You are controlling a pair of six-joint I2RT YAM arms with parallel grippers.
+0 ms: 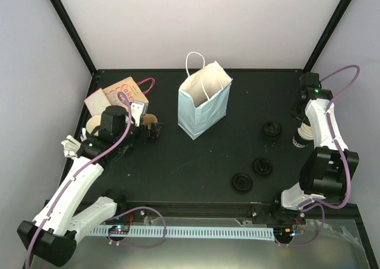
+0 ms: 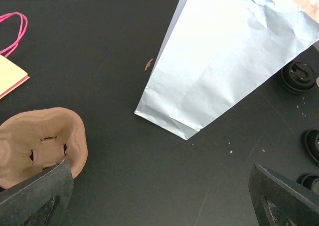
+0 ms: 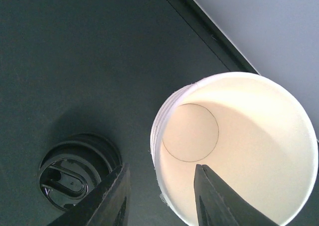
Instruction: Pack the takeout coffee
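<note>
Your right gripper (image 3: 160, 168) straddles the rim of the white paper cup (image 3: 239, 151), 1 finger inside, 1 outside, jaws partly open and not yet pinching. The cup stands at the counter's (image 1: 196, 162) right side, just beside a black lid (image 3: 75, 171). Your left gripper (image 2: 158, 165) hangs wide open left of the blue paper bag (image 2: 224, 56)

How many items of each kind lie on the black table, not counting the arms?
Black lids: 3
Paper bags: 2
Cup carrier: 1
Stack of white cups: 1
Total: 7
</note>
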